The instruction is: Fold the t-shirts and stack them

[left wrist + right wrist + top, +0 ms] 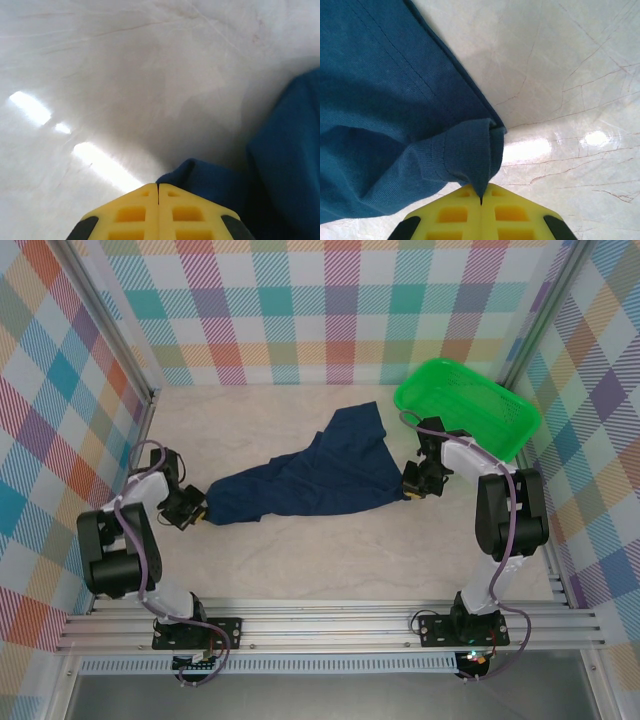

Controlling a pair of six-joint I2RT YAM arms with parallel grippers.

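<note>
The dark navy t-shirt lies crumpled across the middle of the table, drawn out between both grippers, and no print shows on it. My left gripper sits at the shirt's left end. In the left wrist view its yellow jaws are pressed together, with the blue cloth bunched right at the tips. My right gripper is at the shirt's right end. In the right wrist view a hemmed fold of the shirt runs down into the shut yellow jaws.
A green plastic basket stands at the back right, just behind the right arm. The pale marbled tabletop is bare in front of the shirt. Plaid walls close in the left, back and right sides.
</note>
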